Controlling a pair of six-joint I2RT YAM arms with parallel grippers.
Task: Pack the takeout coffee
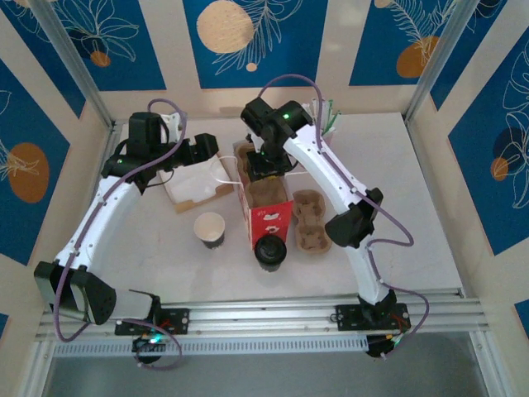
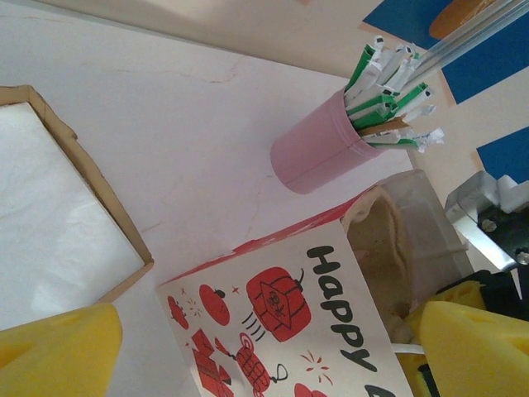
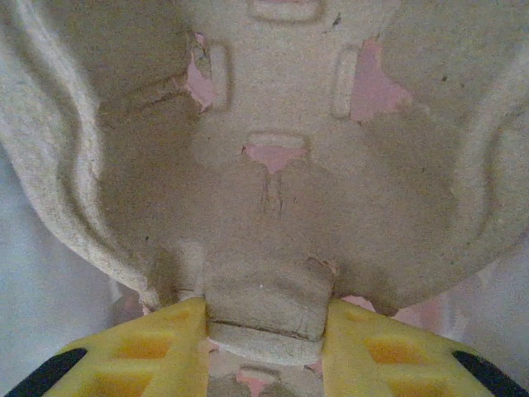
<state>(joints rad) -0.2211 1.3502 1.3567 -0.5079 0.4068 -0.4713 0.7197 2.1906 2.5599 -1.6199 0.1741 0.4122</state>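
Pinching the pulp carrier (image 3: 273,190) by its centre tab with the right gripper (image 3: 264,318), holding it in the red bag (image 1: 269,222) mouth (seemingly light, stiff, crushable at rims); hovering the left gripper (image 1: 211,150), spread wide, alongside.

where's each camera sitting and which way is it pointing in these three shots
top external: above and behind the arm bases, looking down on the table; both arms show, left gripper by the napkin box, right gripper at the red bag.
left wrist: on the left arm, facing down past its open yellow fingers at bag, napkin box and pink straw cup.
right wrist: close against the pulp cup carrier, its fingers clamped on a tab.
shared: top external and left wrist both show bag, napkin box, straw cup.
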